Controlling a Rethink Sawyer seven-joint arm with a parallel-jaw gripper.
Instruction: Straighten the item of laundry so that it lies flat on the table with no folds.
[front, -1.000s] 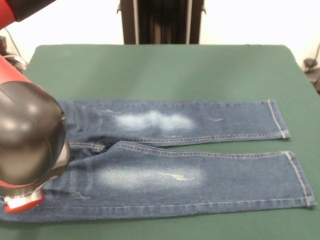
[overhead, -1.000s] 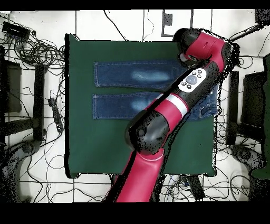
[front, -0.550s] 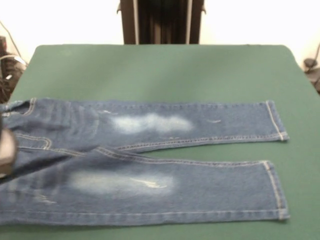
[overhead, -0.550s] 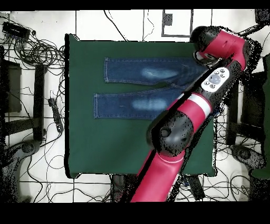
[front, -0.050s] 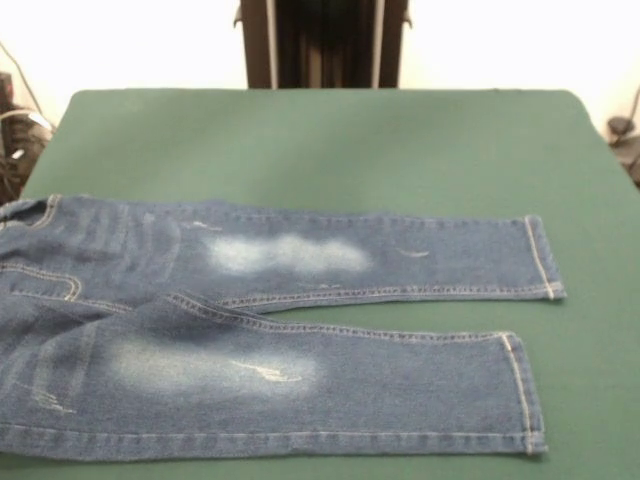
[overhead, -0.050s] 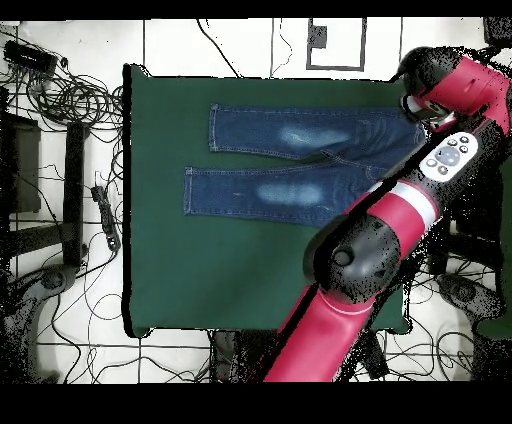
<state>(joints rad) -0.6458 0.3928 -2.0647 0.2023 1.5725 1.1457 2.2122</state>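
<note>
Change: jeans (front, -0.050s: 270, 340) have slid further toward the front view's left edge since half a second ago, waist now cut off there; arm (overhead, -0.050s: 400, 215) has swung further past the table's edge in the overhead view.
Gripper: not visible as such; the arm's end sits beyond the table's edge by the waist of the jeans, so cannot tell whether spread or pressed together.
Jeans: on the table (front, -0.050s: 320, 140), both legs stretched out side by side, cuffs toward the front view's right, near leg's cuff drawn back more than the far one's.
Folds: slight creasing at the crotch; legs lie flat.
Surroundings: cables (overhead, -0.050s: 60, 95) on the floor beside the table.
</note>
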